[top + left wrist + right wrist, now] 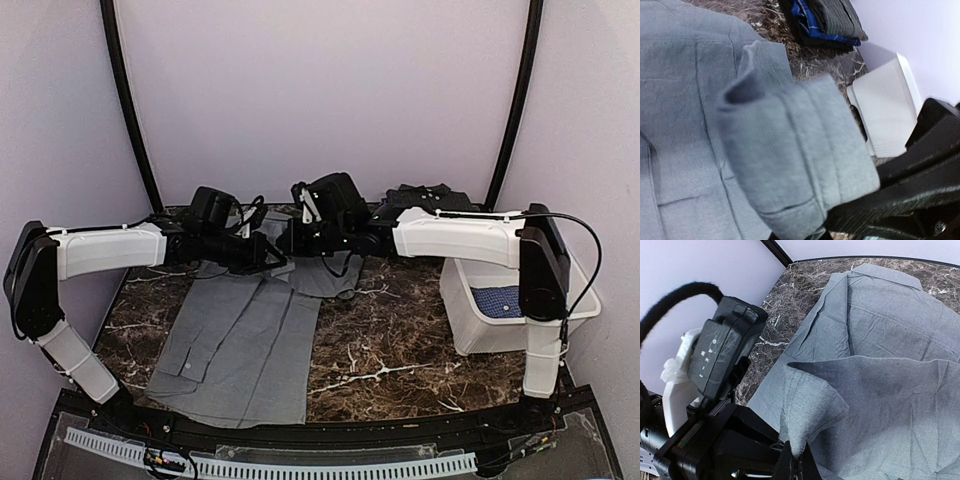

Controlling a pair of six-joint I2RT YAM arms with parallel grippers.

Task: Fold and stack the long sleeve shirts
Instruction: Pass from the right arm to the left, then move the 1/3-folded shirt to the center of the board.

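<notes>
A dark marble table (pixel 400 360) with white veins is seen across the middle of the top view. A white plastic tub (pixel 475 325) is set on it at the right edge, beside the wall. Two black curved poles (pixel 125 100) are seen against the pale walls (pixel 330 90), left and right. A white slotted strip (pixel 330 467) is laid along the bottom edge.

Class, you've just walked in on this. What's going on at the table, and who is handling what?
Two robot arms are working on a grey shirt spread on the marble table. The left pincer grips its sleeve cuff. The right pincer pinches a fold of the same shirt near the far end. A blue dotted shirt lies in the white tub, and a pile of folded clothes sits at the table's far edge.
</notes>
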